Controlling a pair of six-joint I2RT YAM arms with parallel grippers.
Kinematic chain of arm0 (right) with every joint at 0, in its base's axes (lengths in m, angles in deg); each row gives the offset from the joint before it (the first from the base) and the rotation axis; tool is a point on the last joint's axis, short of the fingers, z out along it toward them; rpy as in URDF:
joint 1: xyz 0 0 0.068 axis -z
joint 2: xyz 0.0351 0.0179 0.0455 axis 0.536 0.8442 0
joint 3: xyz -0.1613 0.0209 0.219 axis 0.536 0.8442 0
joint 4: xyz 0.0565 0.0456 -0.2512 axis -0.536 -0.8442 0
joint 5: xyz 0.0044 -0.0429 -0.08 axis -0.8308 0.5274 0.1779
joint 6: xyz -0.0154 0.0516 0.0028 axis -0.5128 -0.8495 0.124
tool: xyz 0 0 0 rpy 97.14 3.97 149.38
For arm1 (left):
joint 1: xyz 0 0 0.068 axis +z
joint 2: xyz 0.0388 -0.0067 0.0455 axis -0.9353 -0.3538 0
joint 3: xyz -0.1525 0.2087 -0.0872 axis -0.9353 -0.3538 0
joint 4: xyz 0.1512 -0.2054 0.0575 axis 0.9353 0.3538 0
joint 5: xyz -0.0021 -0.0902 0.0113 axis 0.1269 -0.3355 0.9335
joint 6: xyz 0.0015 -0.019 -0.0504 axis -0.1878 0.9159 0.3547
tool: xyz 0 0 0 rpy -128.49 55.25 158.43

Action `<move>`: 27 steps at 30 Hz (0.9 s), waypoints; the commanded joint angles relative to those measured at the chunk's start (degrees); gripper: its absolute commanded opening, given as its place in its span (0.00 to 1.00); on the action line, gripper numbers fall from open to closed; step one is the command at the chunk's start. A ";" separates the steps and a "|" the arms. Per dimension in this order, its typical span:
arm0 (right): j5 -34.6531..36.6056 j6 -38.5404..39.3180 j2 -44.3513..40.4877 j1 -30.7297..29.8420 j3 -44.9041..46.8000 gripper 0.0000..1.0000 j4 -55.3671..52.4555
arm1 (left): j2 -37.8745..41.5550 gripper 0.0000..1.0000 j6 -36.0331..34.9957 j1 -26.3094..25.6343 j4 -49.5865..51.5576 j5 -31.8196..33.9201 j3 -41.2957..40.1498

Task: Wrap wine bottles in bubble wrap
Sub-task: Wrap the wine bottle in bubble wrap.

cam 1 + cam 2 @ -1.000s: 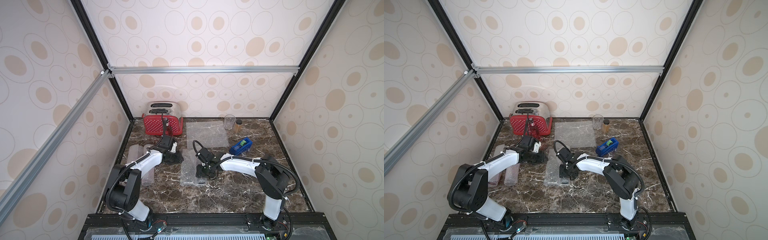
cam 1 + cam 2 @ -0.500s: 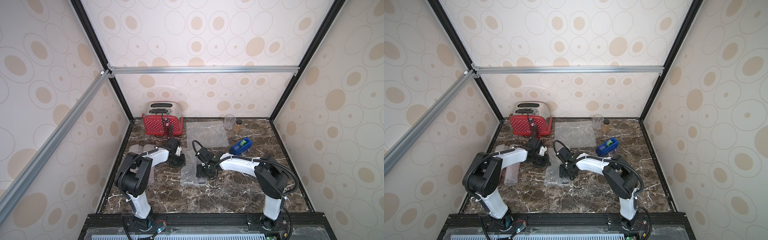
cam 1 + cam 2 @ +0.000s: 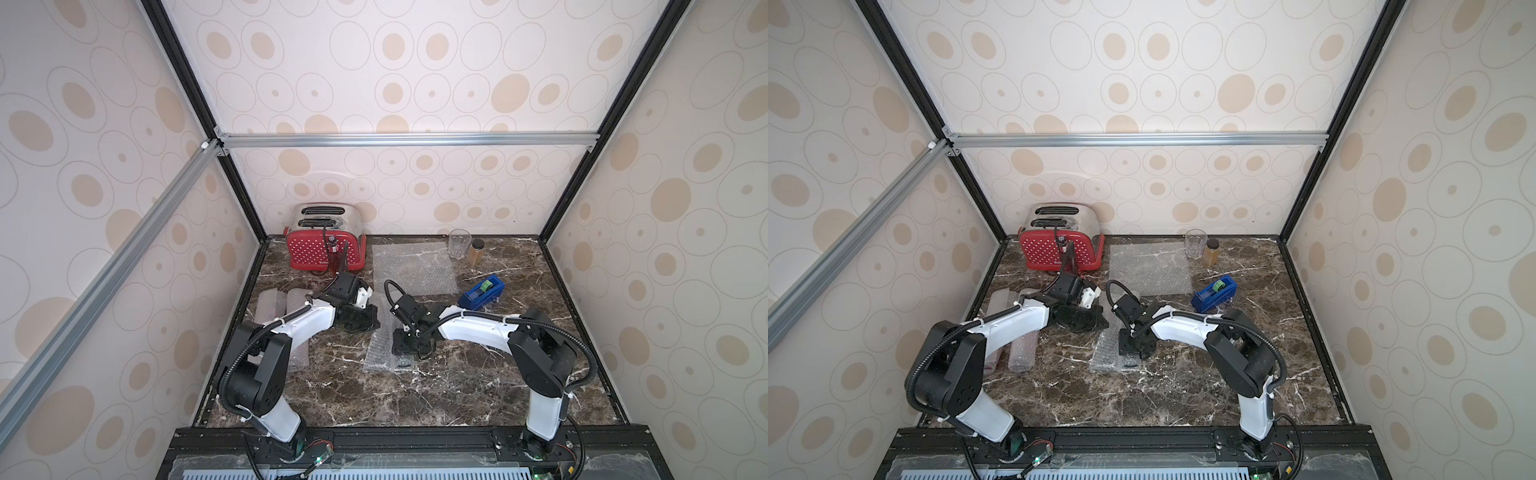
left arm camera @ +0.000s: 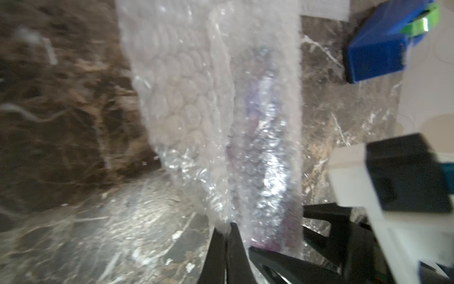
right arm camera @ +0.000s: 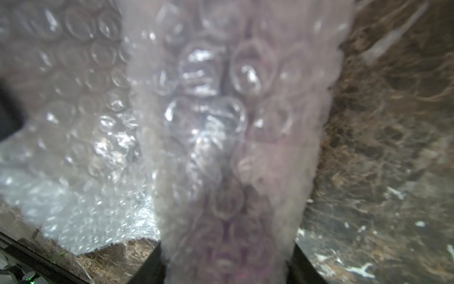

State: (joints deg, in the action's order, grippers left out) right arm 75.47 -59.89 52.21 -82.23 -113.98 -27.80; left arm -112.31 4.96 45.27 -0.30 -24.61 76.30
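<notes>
both arms stretched low over dark marble bench point(image 3: 457, 374). left gripper point(image 4: 224, 228) pinched shut on edge of translucent bubble wrap sheet point(image 4: 186, 86); right gripper point(image 5: 224, 258) clamped round wrapped purple wine bottle point(image 4: 258, 123), mid-bench. counted: two wrapped rolls point(image 3: 269, 305), one flat sheet point(image 3: 413, 268), one upright red bottle point(image 3: 332, 255).

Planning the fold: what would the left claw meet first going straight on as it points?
The left claw pinches bubble wrap: that comes first; the wrapped purple bottle seems just beside that line, depth unclear.
</notes>
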 commanded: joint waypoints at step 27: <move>3.25 3.69 -6.96 0.34 5.30 0.63 -2.19 | -19.28 0.00 -2.20 -5.92 8.34 3.53 11.52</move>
State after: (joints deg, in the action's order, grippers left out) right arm 76.50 -57.73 48.21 -81.86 -109.94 -25.95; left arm -127.34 5.79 40.35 4.05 -30.68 91.23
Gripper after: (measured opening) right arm 0.629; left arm 0.047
